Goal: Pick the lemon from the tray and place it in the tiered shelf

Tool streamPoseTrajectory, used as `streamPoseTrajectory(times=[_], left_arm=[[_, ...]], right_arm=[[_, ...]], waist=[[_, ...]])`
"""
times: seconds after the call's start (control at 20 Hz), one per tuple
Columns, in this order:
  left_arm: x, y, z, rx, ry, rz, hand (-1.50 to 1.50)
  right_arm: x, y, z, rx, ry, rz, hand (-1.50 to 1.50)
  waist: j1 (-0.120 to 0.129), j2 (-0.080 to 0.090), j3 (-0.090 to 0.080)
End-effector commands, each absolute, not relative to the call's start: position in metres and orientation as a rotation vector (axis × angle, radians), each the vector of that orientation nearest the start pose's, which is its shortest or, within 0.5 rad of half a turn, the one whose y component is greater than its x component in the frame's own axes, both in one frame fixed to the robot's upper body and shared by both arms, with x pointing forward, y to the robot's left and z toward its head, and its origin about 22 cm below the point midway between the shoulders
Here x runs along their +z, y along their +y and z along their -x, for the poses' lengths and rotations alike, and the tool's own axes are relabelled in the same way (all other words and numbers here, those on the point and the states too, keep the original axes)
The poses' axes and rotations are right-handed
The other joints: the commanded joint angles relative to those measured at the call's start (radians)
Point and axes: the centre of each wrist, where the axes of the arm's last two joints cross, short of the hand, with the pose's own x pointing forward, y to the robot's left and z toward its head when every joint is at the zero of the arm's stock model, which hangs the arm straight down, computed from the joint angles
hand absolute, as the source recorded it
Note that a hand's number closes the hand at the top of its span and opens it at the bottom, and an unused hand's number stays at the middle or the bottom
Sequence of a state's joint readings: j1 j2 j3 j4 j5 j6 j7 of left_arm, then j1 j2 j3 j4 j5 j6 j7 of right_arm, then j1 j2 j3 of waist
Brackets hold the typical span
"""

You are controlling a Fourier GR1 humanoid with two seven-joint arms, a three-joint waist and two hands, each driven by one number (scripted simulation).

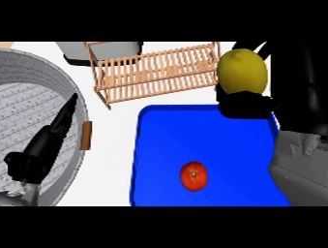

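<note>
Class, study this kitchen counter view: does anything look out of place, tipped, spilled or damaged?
Nothing stands out. The wooden tiered shelf stands upright, a tomato lies in the blue tray, and the right hand holds the lemon above the tray's far corner.

Right hand [246, 104] holds lemon [242, 70] between blue tray [159, 145] and wooden shelf [156, 70]

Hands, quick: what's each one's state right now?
Left hand: open, fingers straight, holding nothing.
Right hand: shut on the lemon, lifted off the tray.
</note>
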State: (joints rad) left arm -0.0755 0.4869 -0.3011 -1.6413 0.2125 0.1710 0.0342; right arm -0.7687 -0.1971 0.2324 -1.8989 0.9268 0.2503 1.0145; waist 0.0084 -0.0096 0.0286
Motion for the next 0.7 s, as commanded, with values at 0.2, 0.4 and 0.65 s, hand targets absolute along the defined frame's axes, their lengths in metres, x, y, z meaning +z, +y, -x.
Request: streamPoseTrajectory(times=[0.2, 0.4, 0.65], left_arm=[[0.0, 0.256, -0.237, -0.325, -1.361, -0.082, 0.0], [-0.001, 0.251, -0.238, -0.326, -1.366, -0.08, 0.0], [0.007, 0.259, -0.245, -0.338, -1.38, -0.091, 0.0]], right_arm=[[0.301, -0.113, -0.327, 0.489, -1.464, 1.161, 1.5], [0.307, -0.121, -0.355, 0.528, -1.459, 1.199, 1.5], [0.28, -0.115, -0.386, 0.631, -1.415, 1.149, 1.5]], waist=[[0.024, 0.029, -0.032], [0.035, 0.036, -0.031], [0.046, 0.045, -0.03]])
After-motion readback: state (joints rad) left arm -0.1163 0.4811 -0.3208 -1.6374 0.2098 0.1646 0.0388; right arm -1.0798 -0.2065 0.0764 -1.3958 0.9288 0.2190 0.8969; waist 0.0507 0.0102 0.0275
